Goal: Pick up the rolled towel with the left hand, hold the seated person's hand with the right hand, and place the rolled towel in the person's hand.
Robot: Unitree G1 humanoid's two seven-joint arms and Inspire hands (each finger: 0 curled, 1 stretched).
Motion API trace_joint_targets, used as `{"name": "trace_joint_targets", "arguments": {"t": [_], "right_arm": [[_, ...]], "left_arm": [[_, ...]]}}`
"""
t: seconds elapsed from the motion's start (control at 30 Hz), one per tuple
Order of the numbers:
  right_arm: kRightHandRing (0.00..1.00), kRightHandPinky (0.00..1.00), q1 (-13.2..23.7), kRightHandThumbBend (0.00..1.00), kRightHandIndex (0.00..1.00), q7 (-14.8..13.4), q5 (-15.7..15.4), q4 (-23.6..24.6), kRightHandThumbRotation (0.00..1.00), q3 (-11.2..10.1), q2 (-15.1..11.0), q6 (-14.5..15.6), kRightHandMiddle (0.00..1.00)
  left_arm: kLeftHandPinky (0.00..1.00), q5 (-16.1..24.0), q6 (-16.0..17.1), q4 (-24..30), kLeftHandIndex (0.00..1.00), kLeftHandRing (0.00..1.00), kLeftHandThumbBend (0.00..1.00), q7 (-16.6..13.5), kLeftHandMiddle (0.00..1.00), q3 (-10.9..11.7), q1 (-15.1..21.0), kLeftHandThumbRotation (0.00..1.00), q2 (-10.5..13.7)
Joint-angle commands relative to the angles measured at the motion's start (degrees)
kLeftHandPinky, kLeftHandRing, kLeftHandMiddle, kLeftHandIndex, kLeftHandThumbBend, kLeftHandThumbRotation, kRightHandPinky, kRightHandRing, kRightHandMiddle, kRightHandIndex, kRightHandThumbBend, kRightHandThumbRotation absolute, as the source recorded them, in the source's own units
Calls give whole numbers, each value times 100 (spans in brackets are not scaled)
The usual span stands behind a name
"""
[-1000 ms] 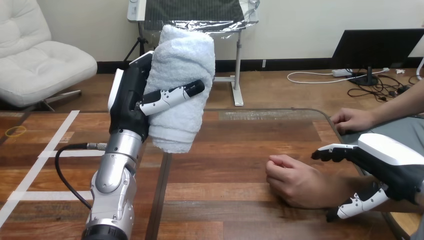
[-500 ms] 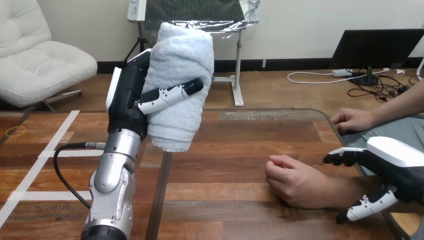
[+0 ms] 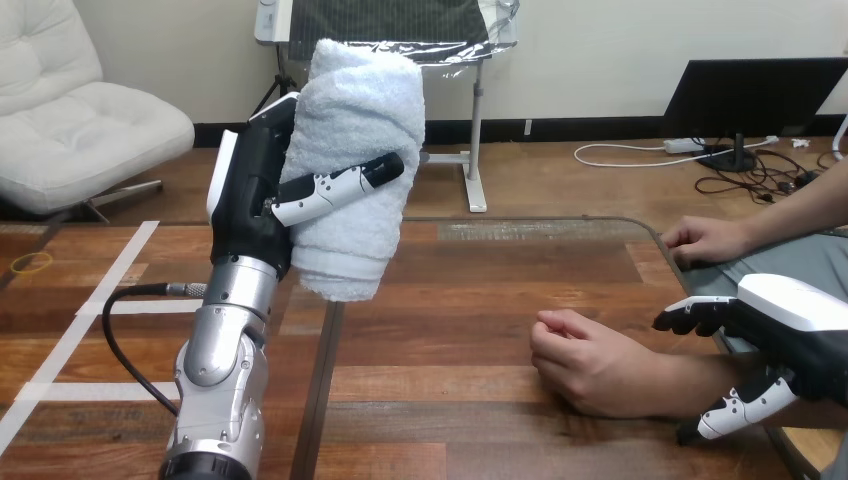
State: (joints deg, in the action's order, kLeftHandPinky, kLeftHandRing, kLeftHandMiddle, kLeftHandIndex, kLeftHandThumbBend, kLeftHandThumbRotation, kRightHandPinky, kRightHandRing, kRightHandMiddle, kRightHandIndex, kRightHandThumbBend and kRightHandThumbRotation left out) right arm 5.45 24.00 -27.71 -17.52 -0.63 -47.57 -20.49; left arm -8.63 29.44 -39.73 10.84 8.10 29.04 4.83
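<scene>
My left hand is raised over the table's left half and shut on the rolled white towel. The towel stands nearly upright, with my thumb curled across its front. The person's hand rests on the table at the lower right as a loose fist, knuckles up. My right hand hovers at the right edge over the person's forearm, open. Its fingers reach over the far side and its thumb points down on the near side. I cannot tell whether it touches the arm.
The person's other hand lies loosely curled at the table's right edge. A dark seam runs down the tabletop below the towel. White tape strips cross the wood at the left.
My right hand has drawn back to the right along the person's forearm, away from their fist. The left hand with the towel has drifted slightly left and up.
</scene>
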Motion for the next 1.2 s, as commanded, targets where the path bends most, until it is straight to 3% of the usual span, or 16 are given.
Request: {"name": "trace_joint_targets", "arguments": {"t": [0.0,0.6,1.0,1.17], "right_arm": [[81,72,464,100,81,-9,-49,-96,29,55,-142,212,81],[73,58,567,91,78,21,-85,-354,30,338,-62,575,78],[69,55,564,88,74,-200,-71,-508,28,482,62,439,74],[69,54,587,88,74,-232,-64,-565,28,565,142,521,74]], "left_arm": [[25,-106,-20,452,38,30,51,-26,36,97,189,0,80],[24,-90,-194,698,38,30,51,-79,36,114,114,0,105],[24,-147,-331,817,38,30,52,-97,36,153,105,0,97],[24,-237,-370,890,38,30,52,-32,36,186,96,0,61]]}}
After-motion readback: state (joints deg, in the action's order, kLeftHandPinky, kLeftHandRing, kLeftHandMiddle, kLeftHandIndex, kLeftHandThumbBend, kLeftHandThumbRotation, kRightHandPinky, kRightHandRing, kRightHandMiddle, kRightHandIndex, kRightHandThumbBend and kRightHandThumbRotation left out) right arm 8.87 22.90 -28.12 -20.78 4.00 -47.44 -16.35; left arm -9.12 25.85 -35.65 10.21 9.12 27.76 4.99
